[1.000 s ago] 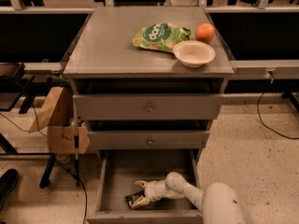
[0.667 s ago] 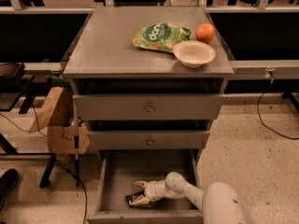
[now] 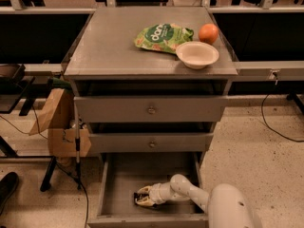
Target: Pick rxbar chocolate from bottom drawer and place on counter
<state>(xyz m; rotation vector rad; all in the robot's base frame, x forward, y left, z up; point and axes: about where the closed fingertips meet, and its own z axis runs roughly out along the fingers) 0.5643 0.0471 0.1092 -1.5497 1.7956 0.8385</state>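
Gripper [image 3: 144, 198] is seen low in the frame, inside the open bottom drawer [image 3: 118, 175], left of centre on the drawer floor. It is reached in from the lower right by the white arm [image 3: 186, 192].

Chocolate bar [image 3: 140, 196] is seen only as a small dark shape right at the gripper tip, lying on the drawer floor near the front. Bar and gripper are touching or overlapping. Whether the gripper is clamped on it, apart or together cannot be told.

The bottom drawer is pulled out toward the camera. The two drawers above it are shut, each with a round knob: top drawer [image 3: 151, 110], middle drawer [image 3: 152, 144].

On the grey surface [image 3: 109, 46] in the upper half of the frame, all toward its right side:
- green snack bag [image 3: 163, 36], lying flat
- orange [image 3: 208, 33], just right of the bag
- pale bowl [image 3: 197, 54], upright, near the front right edge, just below the orange and touching or nearly touching the bag

A brown paper bag [image 3: 54, 110] is seen left of the cabinet, above a cardboard box [image 3: 66, 142]. A black cable [image 3: 275, 125] is laid on the speckled floor at right.
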